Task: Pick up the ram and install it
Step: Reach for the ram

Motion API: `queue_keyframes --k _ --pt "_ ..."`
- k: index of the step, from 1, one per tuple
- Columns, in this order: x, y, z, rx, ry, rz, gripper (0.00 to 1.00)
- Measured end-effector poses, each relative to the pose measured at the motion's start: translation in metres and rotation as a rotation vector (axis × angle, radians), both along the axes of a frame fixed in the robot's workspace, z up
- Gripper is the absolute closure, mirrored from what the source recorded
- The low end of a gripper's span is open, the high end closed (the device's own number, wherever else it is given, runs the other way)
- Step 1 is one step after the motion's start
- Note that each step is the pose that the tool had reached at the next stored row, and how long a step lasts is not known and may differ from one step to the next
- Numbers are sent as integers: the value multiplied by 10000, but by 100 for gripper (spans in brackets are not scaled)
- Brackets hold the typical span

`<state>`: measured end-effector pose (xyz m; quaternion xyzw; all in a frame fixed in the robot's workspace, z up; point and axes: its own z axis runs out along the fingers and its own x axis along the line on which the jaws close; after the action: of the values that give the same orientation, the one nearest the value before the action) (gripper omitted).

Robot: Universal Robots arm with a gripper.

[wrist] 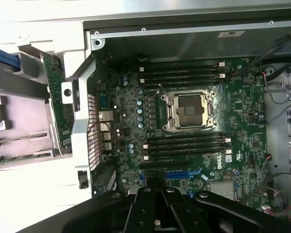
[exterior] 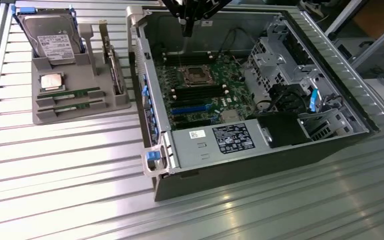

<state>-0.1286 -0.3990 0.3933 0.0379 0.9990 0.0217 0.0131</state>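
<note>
Ram in tray, judged light, stiff, fragile; hold by long edges; tool pressed together above case

This looks like a robotics lab or test workshop. A ribbed aluminium surface carries an opened desktop computer case with its motherboard bare, beside a grey parts holder with a hard drive standing in it.

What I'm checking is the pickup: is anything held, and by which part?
Nothing: the shut gripper hangs bare over the computer case; the memory stick lies in the tray.
</note>
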Motion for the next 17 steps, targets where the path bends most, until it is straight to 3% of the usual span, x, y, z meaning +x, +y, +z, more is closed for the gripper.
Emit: queue_keyframes --k 17 --pt "-158 0 0 -1 -2 1 89"
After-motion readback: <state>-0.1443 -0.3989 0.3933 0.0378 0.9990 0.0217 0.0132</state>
